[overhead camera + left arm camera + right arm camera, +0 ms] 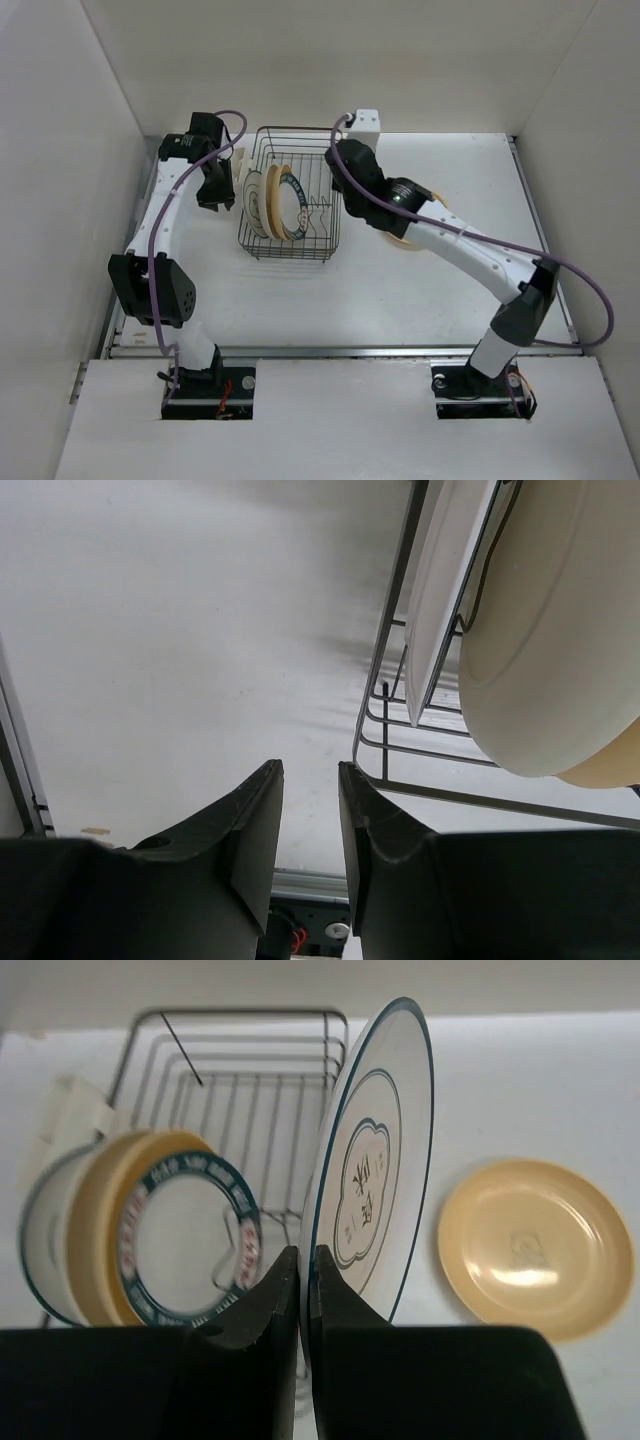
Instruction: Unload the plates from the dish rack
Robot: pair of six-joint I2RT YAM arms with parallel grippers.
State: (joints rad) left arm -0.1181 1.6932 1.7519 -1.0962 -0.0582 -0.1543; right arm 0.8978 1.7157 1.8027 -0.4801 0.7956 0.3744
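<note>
right gripper is clamped on the bottom rim of a white blue-rimmed plate, held upright and edge-on at the dish rack's right side. looks clear of the tines, but can't tell for sure. a tan plate already lies flat on the tabletop just right of the rack, so i'd guess that's the drop spot: plate has to go further right, away from the rack, then tip from vertical to flat. the right arm has it and is on that side anyway. abt four more plates stand in the rack's left part. left gripper hangs just outside the rack's left wall, fingers a bit apart w/ nothing between them.
</note>
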